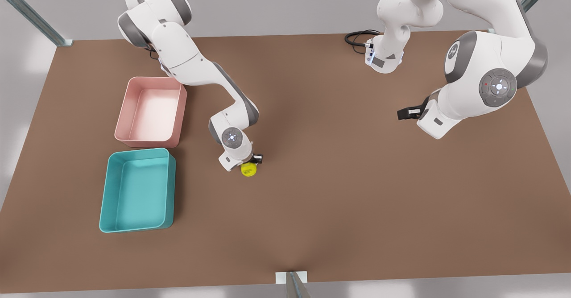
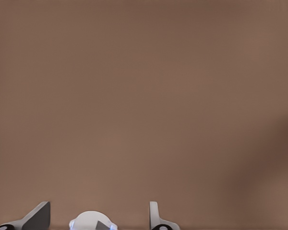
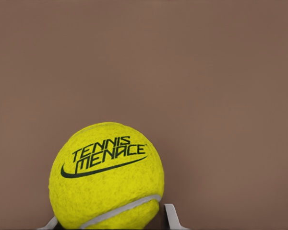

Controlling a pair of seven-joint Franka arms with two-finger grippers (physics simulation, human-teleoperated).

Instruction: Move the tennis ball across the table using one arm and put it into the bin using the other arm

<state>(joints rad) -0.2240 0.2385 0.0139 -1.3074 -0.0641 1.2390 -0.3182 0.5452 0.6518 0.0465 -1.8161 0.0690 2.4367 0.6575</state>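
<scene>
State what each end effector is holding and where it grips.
The right end effector has the tennis ball just beside its open fingers, not gripped yet. The left end effector waits open over the table, holding nothing.

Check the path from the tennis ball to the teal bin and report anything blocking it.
Nothing visible blocks it. The tennis ball sits just beside the right gripper's open fingers, with bare table between it and the bin. The pink tub stands beside the bin, off that line. The left gripper waits far away.
</scene>
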